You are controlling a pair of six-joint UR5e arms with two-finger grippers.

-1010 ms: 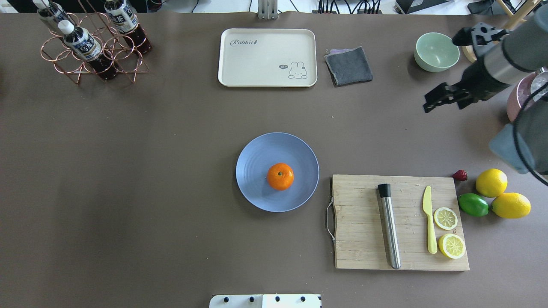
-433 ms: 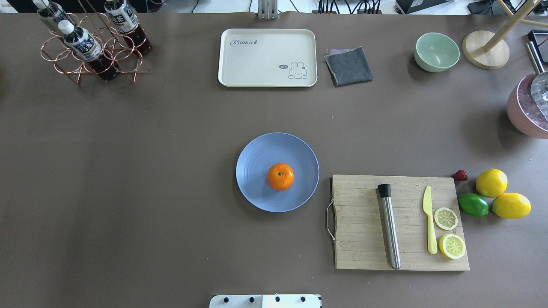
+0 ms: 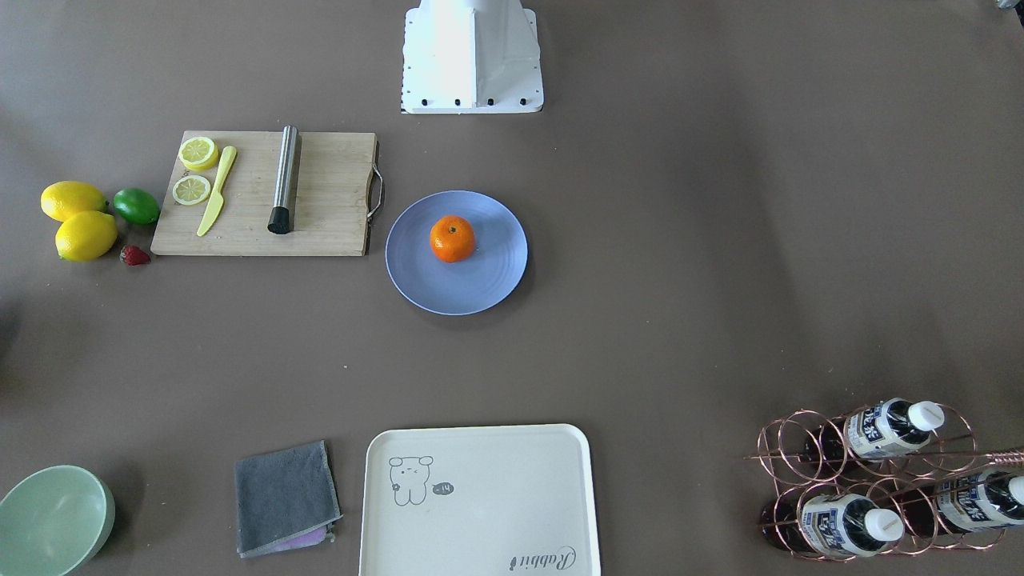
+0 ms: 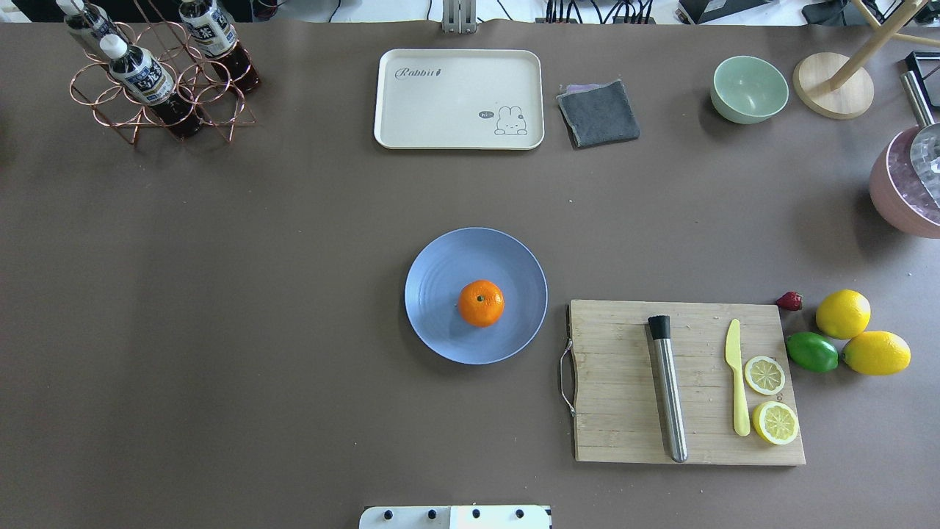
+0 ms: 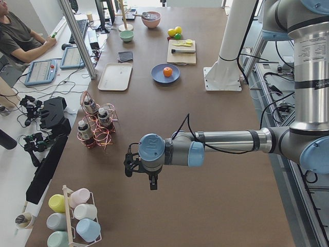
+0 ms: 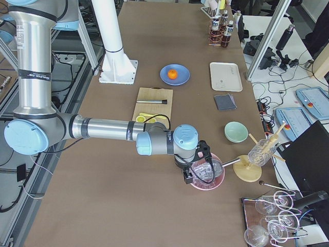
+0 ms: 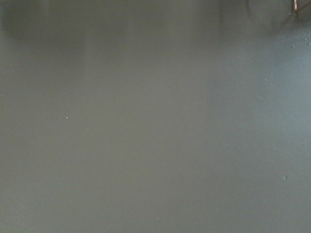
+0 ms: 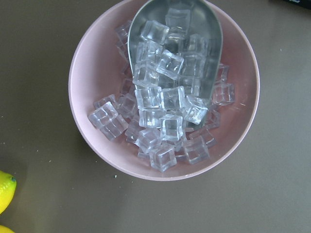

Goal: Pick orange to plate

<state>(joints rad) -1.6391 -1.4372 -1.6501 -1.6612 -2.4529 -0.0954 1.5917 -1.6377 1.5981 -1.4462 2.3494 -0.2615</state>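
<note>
The orange rests on the periwinkle-blue plate at mid-table, slightly toward the robot's side of the plate's centre; the front-facing view shows the same orange on the plate. No gripper is near either. My left gripper shows only in the left side view, high over bare table far from the plate. My right gripper shows only in the right side view, above a pink bowl of ice. I cannot tell whether either is open or shut.
A wooden cutting board with a steel muddler, a yellow knife and lemon slices lies right of the plate. Two lemons, a lime and a strawberry sit beyond it. The cream tray, grey cloth, green bowl, pink ice bowl and bottle rack line the far side.
My right arm has pulled out of the overhead view past its right edge, uncovering the wooden stand and pink bowl. The orange and plate have not moved.
</note>
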